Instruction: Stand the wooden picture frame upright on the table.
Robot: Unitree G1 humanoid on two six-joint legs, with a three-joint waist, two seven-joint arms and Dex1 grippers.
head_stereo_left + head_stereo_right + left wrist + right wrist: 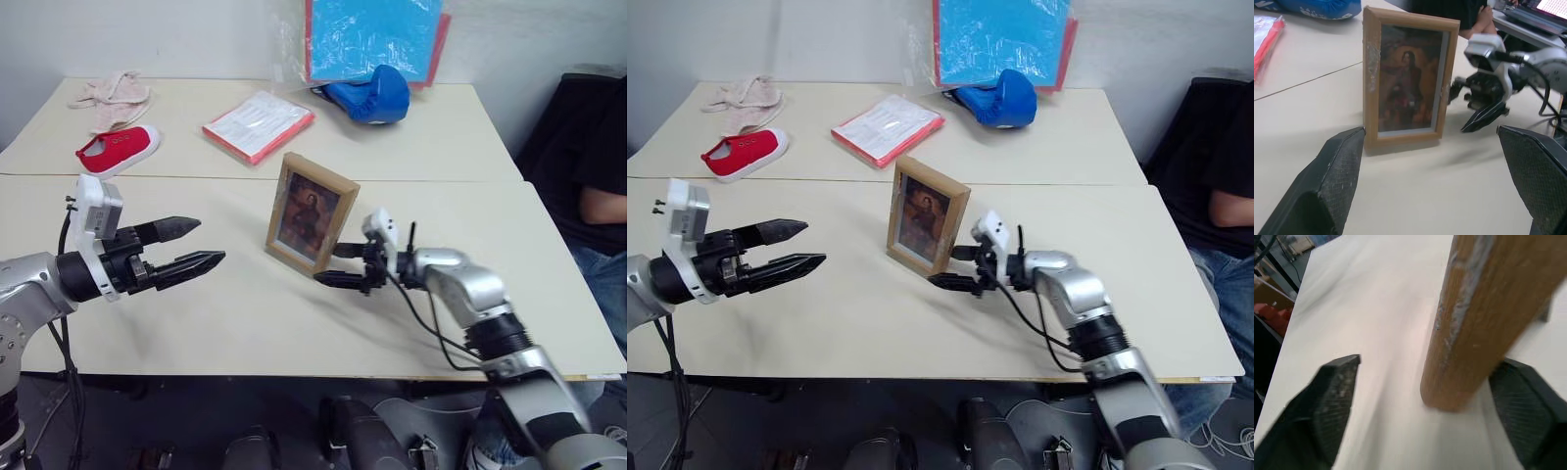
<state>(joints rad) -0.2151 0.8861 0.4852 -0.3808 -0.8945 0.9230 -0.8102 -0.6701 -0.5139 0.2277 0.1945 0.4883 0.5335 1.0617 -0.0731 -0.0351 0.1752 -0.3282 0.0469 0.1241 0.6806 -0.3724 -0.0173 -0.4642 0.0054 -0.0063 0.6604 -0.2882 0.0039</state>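
The pale table (pixel 196 323) is two long sections meeting at a seam, against a white wall. On the near section, mid-table, the wooden picture frame (pixel 312 211) stands upright, long axis vertical, picture facing the left gripper (pixel 192 245), whose fingers are spread wide. The right gripper (pixel 343 264) straddles the frame's edge, fingers apart.

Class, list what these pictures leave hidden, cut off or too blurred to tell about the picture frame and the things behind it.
- wooden picture frame: its back and stand face away in both eye views.
- Frame's upper part: cut off by the edge in the right wrist view.
- Portrait details: blurred in the left wrist view.
- blue board: top cut off.
- booklet: print too small.
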